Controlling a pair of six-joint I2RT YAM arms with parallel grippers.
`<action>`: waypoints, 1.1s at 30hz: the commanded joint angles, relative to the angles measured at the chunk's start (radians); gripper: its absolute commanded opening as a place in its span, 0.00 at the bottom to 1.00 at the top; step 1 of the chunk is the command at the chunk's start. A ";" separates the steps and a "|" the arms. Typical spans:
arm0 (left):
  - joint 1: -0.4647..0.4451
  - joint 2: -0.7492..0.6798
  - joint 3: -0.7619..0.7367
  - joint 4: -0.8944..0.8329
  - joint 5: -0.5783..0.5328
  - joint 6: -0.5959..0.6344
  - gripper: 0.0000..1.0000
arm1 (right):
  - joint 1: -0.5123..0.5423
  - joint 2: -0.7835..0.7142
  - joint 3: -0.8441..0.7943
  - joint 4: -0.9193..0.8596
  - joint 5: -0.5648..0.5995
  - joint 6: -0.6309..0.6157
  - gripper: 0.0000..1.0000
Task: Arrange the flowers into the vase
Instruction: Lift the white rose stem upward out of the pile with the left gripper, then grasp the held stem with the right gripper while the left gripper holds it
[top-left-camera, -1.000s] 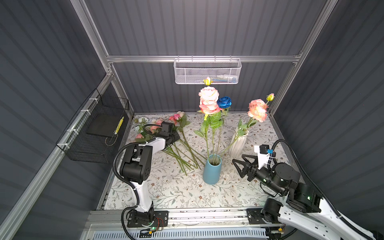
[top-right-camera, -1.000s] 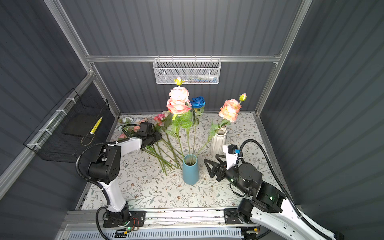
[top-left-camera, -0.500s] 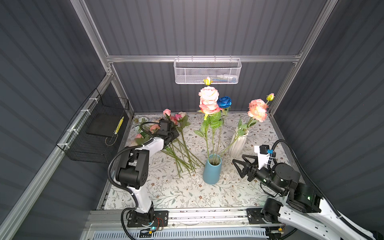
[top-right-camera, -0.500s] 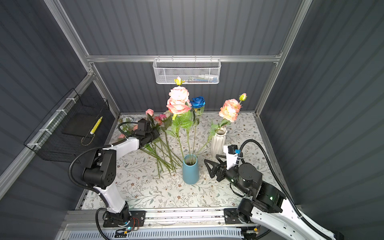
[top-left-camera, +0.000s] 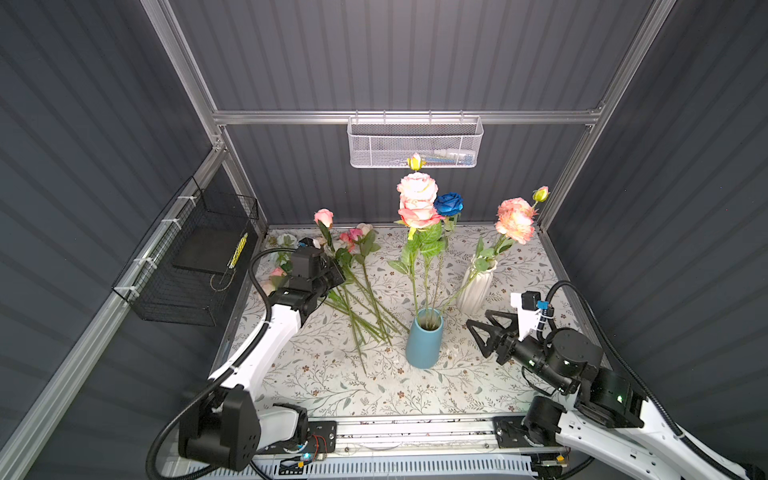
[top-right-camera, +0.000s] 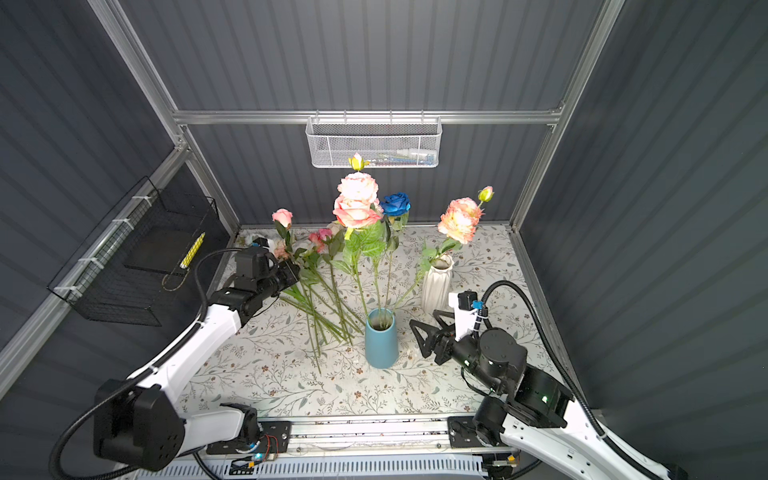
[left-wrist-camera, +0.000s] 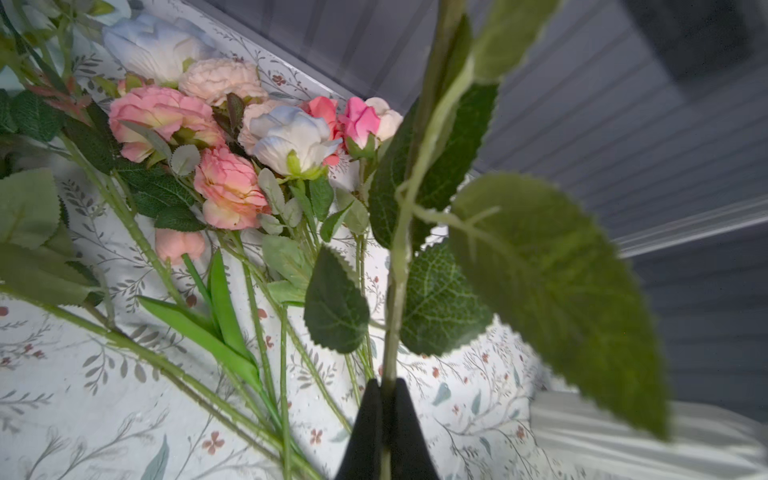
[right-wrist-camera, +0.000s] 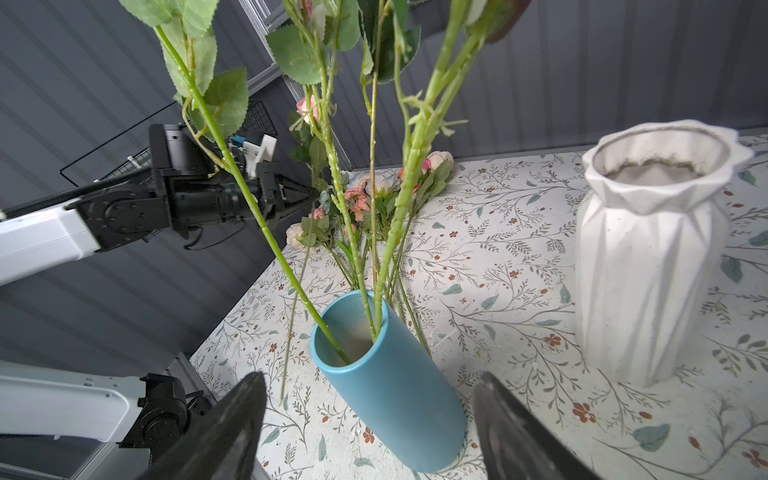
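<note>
Stems of tall flowers (top-left-camera: 417, 195) stand in the blue vase (top-left-camera: 423, 345), with peach-pink blooms and a deep blue rose (top-left-camera: 449, 203) high above its mouth. To the left of the blue vase and beyond it, the left pincer (left-wrist-camera: 385, 388) is clenched on the green stem of a pink rose (top-left-camera: 323, 217); the stem rises steeply from the jaws with its bud uppermost and broad leaves (left-wrist-camera: 552, 291) close to the wrist camera. Loose flowers (left-wrist-camera: 232, 187) lie on the floral worktop (top-left-camera: 332, 386) under that pincer, pink, peach and pale blue heads together, their stems (top-left-camera: 365, 307) running towards the blue vase. Just behind the blue vase to its right, a white ribbed vase (top-left-camera: 476, 286) stands empty. Near the blue vase on its right, apart from it, the right pincer (top-left-camera: 478, 322) hangs with jaws spread wide, grasping nothing. Far left of the blue vase, a black wire basket (top-left-camera: 187, 266) on the wall holds a yellow strip (top-left-camera: 237, 255); its marks are too small to read.
</note>
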 joint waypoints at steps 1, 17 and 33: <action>-0.006 -0.144 0.029 -0.069 0.076 0.063 0.00 | -0.003 -0.007 0.014 -0.003 0.002 -0.010 0.80; -0.006 -0.468 0.188 0.150 0.481 0.035 0.00 | 0.084 0.192 0.252 0.028 -0.384 -0.125 0.75; -0.006 -0.534 0.142 0.441 0.718 -0.146 0.00 | 0.313 0.883 0.813 0.061 -0.454 -0.221 0.80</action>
